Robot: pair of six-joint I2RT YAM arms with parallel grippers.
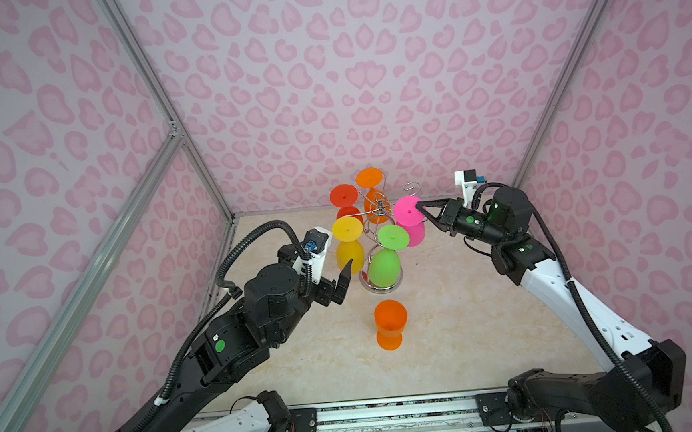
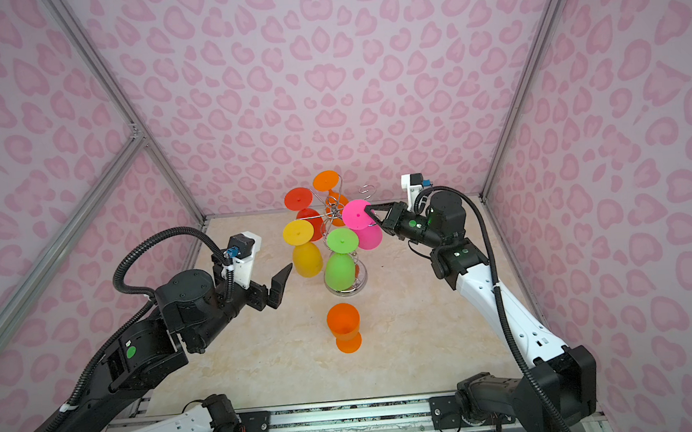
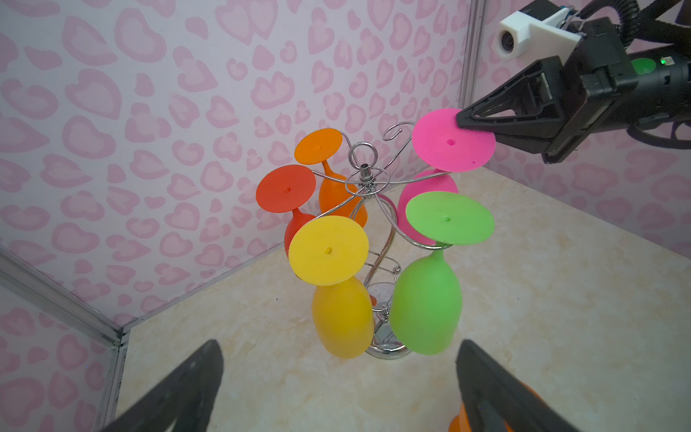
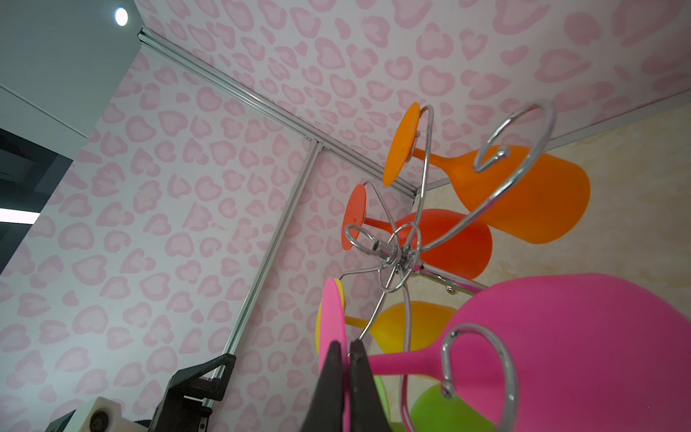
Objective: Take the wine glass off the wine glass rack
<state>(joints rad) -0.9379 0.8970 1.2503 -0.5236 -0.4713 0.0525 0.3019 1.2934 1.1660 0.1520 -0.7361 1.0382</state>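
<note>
Right gripper was clamped on the foot rim of the pink glass. The glass hung tilted, bowl down, stem in a curled arm of the rack. Left gripper was spread wide and empty, near the yellow glass. Red glass and green glass also hung on the rack. An orange glass stood on the table in front of it.

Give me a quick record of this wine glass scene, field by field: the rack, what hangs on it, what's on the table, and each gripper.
rack: wine glass rack, upright on the table
hanging upside down: hanging orange glass, red glass, yellow glass, green glass, pink glass
on table: standing orange glass, upright, nearer the robot than the rack
right gripper: shut on the pink glass's foot
left gripper: open, empty, beside the yellow glass
</note>
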